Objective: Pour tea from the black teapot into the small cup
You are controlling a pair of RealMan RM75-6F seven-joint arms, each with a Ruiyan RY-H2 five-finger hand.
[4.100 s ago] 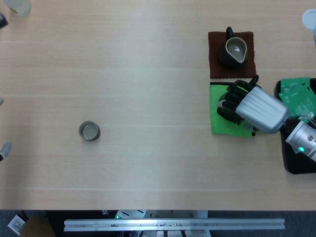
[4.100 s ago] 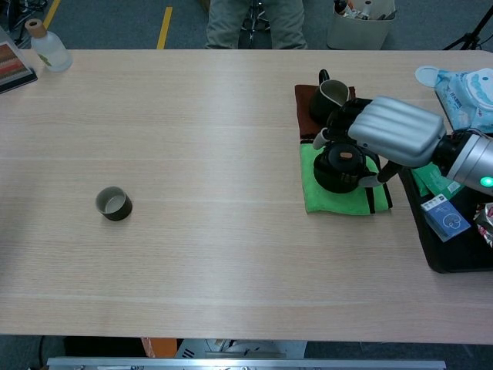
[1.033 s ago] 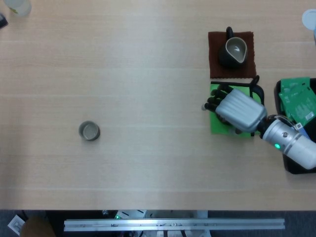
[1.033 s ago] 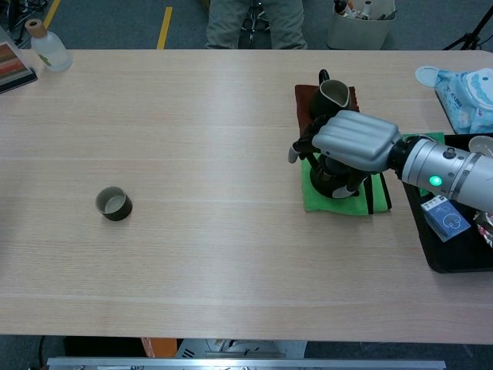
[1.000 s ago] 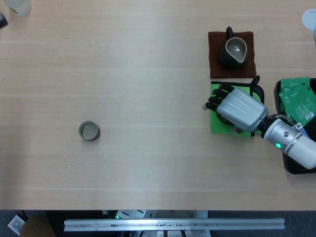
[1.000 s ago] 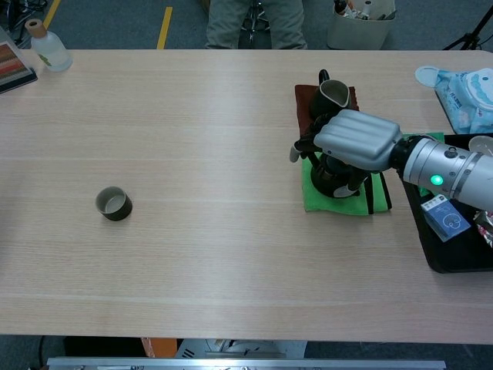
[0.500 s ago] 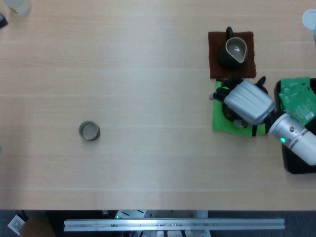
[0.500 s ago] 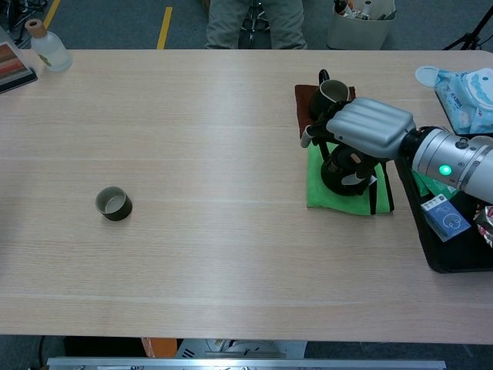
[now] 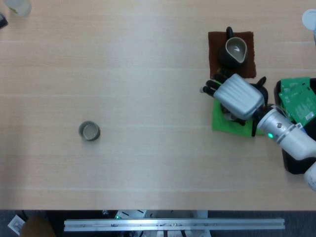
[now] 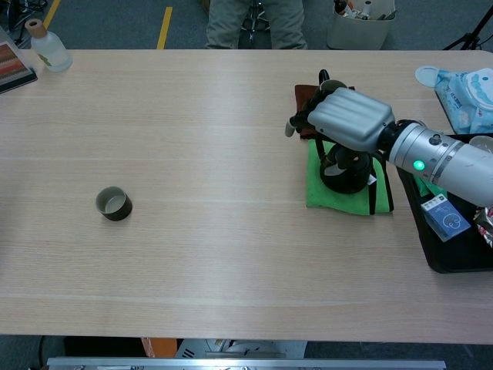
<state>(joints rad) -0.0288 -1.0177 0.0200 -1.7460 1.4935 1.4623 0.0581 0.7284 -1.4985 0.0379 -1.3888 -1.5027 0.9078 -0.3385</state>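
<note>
Since half a second ago the right hand [image 10: 348, 117] has shifted left and farther over the black teapot [image 10: 343, 173]; the teapot sits on the green cloth [image 10: 331, 190] beneath its palm; whether the curled fingers [image 9: 211, 88] hold anything, I cannot tell; the small cup [image 10: 113, 203] stands far left.
</note>
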